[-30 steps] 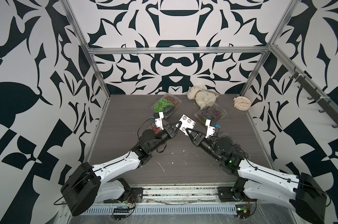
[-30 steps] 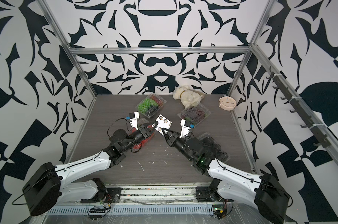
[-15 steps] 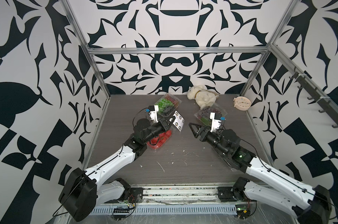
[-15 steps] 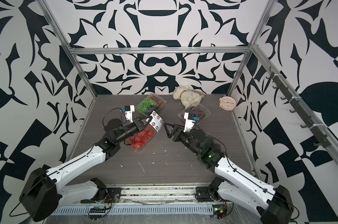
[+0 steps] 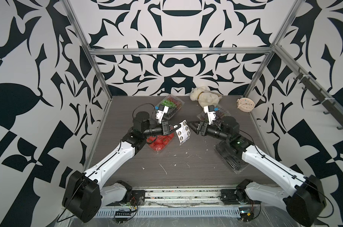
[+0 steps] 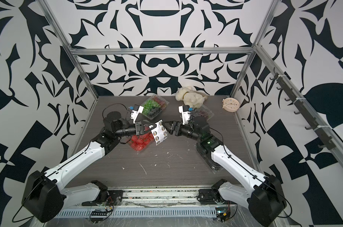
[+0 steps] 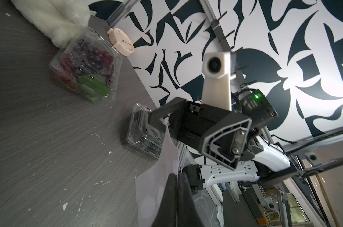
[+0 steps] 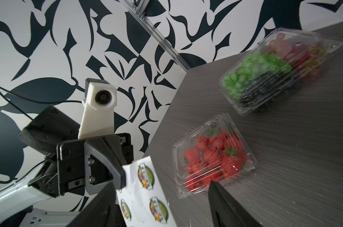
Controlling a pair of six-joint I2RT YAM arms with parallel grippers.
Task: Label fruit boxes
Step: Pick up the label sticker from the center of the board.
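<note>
The table [image 5: 186, 173] is dark grey with a fine wood grain and is flecked with white scraps. Above it hangs the sticker sheet [image 5: 183, 132], thin white paper with a slight curl; all places here are given from it.

4 clear ribbed plastic clamshells rest on the table:
- The dark-fruit punnet [image 5: 228, 159] lies on the sheet's right-arm side, toward the table's front edge, half under the right forearm [image 5: 265, 159].
- The green grape punnet [image 5: 171, 106] sits beyond the sheet, toward the back wall [image 5: 176, 74].
- The purple grape punnet [image 6: 205, 113] sits beyond it on the right-arm side.
- The strawberry punnet [image 5: 159, 143] sits just below it on the left-arm side.

The left gripper [image 5: 176, 127] is clenched on the sheet's edge. The right gripper [image 5: 192, 127] is released, its jaws spread at the opposite edge.

The right wrist view shows round stickers [image 8: 146, 175] printed with multicoloured fruit; their lettering is unreadable. The left wrist view shows the sheet's blank back.
</note>
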